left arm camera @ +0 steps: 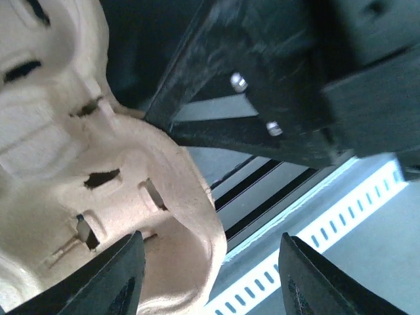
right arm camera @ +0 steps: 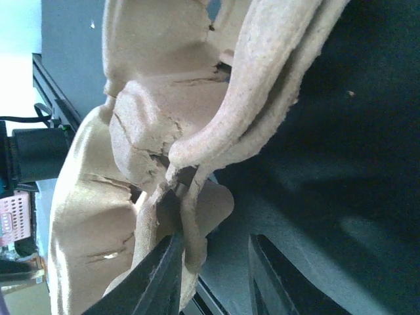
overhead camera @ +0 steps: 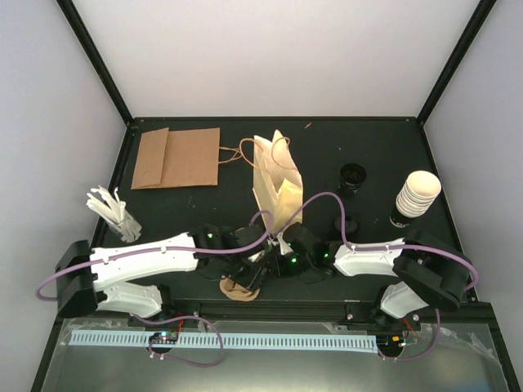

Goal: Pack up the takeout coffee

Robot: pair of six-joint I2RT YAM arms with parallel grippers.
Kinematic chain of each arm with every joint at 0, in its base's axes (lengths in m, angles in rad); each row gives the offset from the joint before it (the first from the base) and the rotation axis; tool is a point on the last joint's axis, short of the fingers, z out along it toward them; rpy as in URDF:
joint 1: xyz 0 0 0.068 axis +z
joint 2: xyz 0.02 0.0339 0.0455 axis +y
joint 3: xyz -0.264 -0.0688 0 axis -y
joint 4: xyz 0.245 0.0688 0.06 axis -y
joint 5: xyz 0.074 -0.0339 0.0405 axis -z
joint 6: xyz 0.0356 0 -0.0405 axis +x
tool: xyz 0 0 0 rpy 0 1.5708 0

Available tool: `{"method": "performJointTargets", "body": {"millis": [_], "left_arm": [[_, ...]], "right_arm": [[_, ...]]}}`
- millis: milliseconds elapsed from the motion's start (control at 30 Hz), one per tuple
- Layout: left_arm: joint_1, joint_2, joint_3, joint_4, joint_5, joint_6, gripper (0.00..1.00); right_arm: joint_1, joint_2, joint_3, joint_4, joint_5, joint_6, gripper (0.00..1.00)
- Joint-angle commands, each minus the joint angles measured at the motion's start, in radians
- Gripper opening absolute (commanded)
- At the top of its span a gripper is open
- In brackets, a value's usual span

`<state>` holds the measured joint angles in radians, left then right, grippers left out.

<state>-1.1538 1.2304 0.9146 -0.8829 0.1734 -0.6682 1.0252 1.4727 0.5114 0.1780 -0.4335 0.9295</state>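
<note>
The pulp cup carrier shows only as a sliver from above, the rest hidden under the left arm. In both wrist views it runs off the frame, the left fingers and right fingers are cropped at the bottom edge, and whether the right pair pinches its rim cannot be told.

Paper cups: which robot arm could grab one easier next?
Probably the right arm: the paper cups stand on its side, near its elbow. The left gripper would need to cross over.
</note>
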Motion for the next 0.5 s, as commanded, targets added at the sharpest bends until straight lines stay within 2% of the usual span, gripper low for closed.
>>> {"method": "performJointTargets", "body": {"millis": [0, 300, 467], "left_arm": [[-0.051, 0.084, 0.060, -0.098, -0.099, -0.092, 0.59], [-0.094, 0.182, 0.082, -0.112, -0.171, -0.158, 0.60], [-0.098, 0.215, 0.089, -0.115, -0.201, -0.175, 0.52]], "right_arm": [[-0.003, -0.004, -0.007, 0.060, -0.021, 0.016, 0.30], [-0.002, -0.011, -0.001, 0.057, -0.028, 0.012, 0.30], [-0.002, -0.015, 0.001, 0.056, -0.026, 0.012, 0.30]]}}
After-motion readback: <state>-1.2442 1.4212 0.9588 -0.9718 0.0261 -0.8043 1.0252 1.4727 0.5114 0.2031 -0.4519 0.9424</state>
